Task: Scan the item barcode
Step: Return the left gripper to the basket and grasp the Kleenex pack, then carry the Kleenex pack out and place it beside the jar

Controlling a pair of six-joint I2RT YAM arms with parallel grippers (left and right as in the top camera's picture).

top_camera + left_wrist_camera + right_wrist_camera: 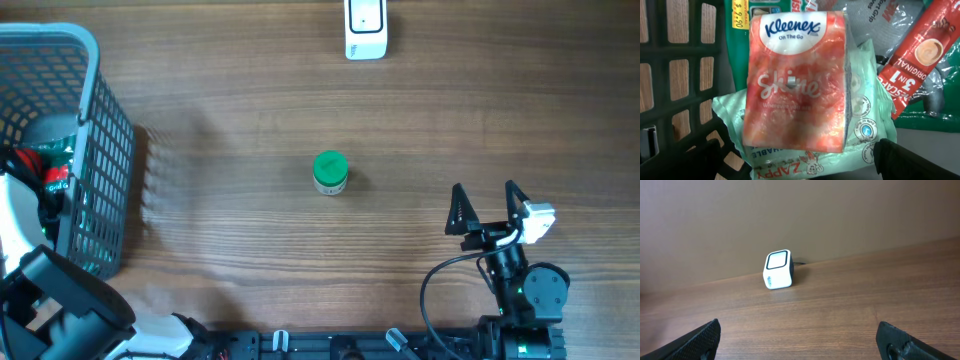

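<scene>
**Item:** Kleenex pack [797,82], which I take for the thing to scan.

**Location:** inside the basket [95,150] at the left of the desk [250,120]. It lies flat on a wet-wipes pack [865,132], with a coffee sachet [920,55] to its right. I see no barcode on its upper face.

**Long axis:** points straight away from my left wrist camera, so the narrow width lies across the gap.

**Left fingers** [910,160]: spread wide, holding nothing. The pack lies dead ahead between their lines.

**Right fingers** [458,210]: spread wide, empty, at the near right of the desk, well apart from the basket. My left arm is plainly the nearer.

**Scanner** [365,28]: at the far edge, well apart from the basket.

**Green-lidded jar** [330,172]: upright at mid-desk, apart from both arms.
</scene>
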